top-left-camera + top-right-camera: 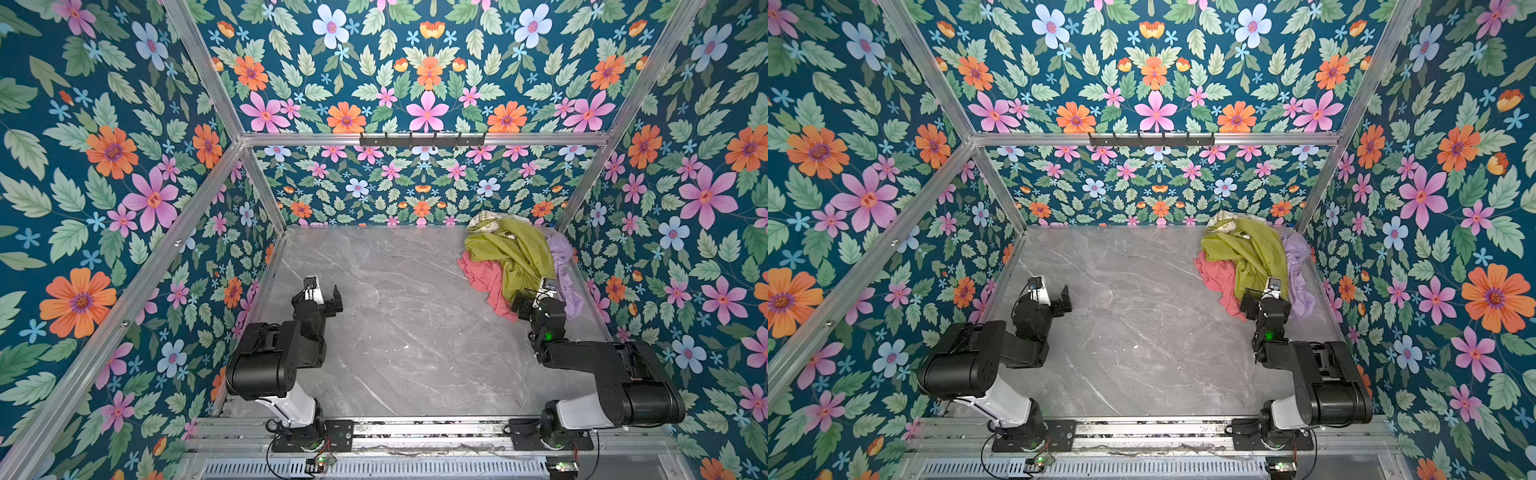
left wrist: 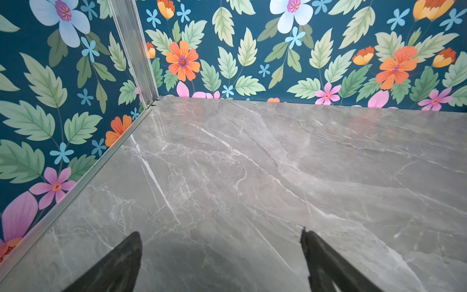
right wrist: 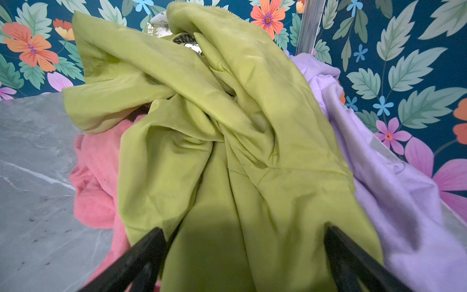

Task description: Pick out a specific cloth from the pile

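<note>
Pile: the pile (image 1: 511, 266) is found heaped in the far right corner of the table (image 1: 395, 299).
Wanted item: the pink cloth (image 1: 482, 274) is seen on the side of the pile facing the table's middle. It's mostly buried under the green cloth (image 1: 515, 245), with only its outer edge and near tail left showing on the tabletop.
Other stuff: a purple cloth (image 1: 565, 270) is draped along the right edge, and a cream patterned cloth (image 1: 484, 220) is stuffed in at the far edge.
Right gripper: the right gripper (image 3: 243, 231) is held at the near end of the pile, fingers spread wide and nothing clamped. A fold of the green cloth is framed between them, with the pink just off to one side. Whether the tips are touching fabric can't be told.
Left gripper: the left gripper (image 2: 220, 233) is parked over bare table toward the left edge, fingers wide apart and empty, well apart from the pile.
Done so far: basically nothing. No cloth is gripped or lifted, and the pink one is still in the heap.
Left to do: the pink cloth has to be grabbed, pulled out from under the green and set down clear of the pile.
Heads up: the green cloth will probably get dragged along, since it's lying right on top.
</note>
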